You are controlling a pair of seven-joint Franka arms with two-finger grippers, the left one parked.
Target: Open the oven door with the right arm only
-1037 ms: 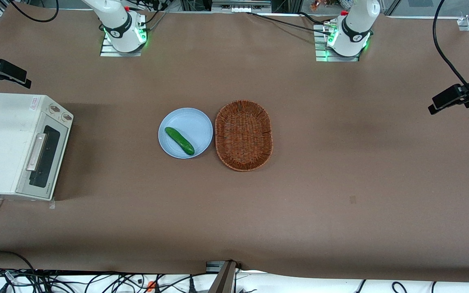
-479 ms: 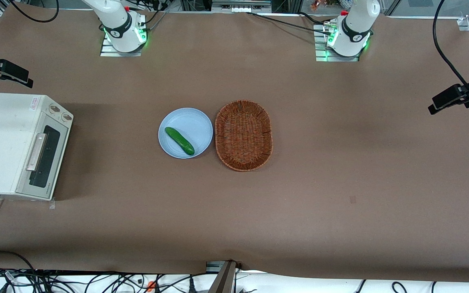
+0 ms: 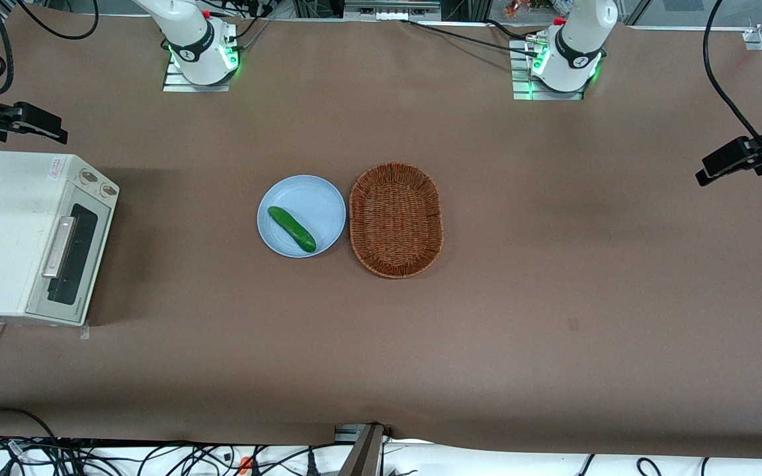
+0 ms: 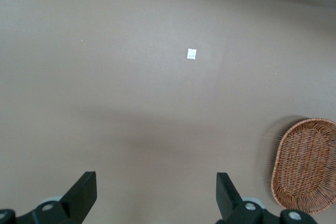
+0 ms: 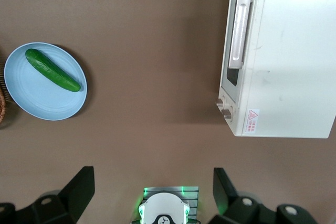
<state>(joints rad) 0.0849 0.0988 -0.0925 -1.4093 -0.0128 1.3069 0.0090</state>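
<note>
I see the oven door point(image 3: 70, 263) shut at my working arm's end of the table, its handle point(image 5: 239, 36) running along the door's top edge. My gripper point(image 5: 152, 195) hangs high above, fingers spread wide and empty, apparently nearer to the front camera than the oven.

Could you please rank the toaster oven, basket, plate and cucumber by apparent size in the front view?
1. Toaster oven, door shut
2. Basket
3. Plate
4. Cucumber

The gripper hangs above the oven's corner, nearer to the camera than the door.
</note>
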